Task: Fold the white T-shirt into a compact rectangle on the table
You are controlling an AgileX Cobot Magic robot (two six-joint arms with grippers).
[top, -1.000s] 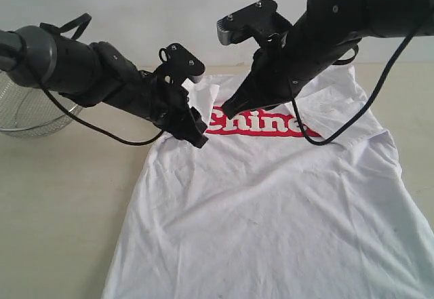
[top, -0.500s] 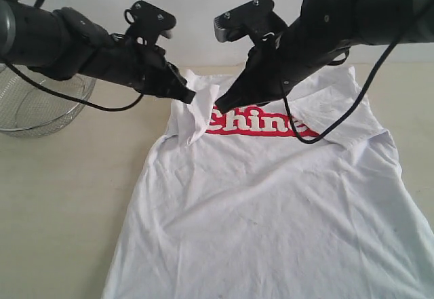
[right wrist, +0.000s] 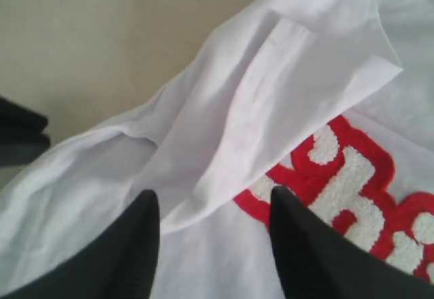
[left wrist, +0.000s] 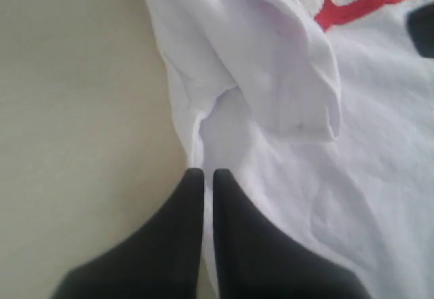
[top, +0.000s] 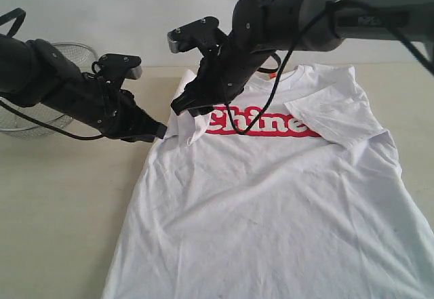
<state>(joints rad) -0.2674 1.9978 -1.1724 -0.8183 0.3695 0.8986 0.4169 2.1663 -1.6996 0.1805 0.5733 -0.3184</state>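
The shirt (top: pixel 271 197) lies flat on the table (top: pixel 61 211). My left gripper (left wrist: pixel 203 172) is pressed together at its edge; my right gripper (right wrist: pixel 210 194), spread, should pinch the folded sleeve (right wrist: pixel 271 75) squarely.

Both my arms are matte black, with thin black cables (top: pixel 64 132) hanging loose along them. The left arm (top: pixel 47 82) is thick and rounded; the right arm (top: pixel 305 11) has a grey section further back. Each wrist carries a small block (top: pixel 196 29), silver-grey at one end. The left gripper (left wrist: pixel 208 173) and right gripper (right wrist: pixel 213 192) end in smooth, black, tapering jaws.
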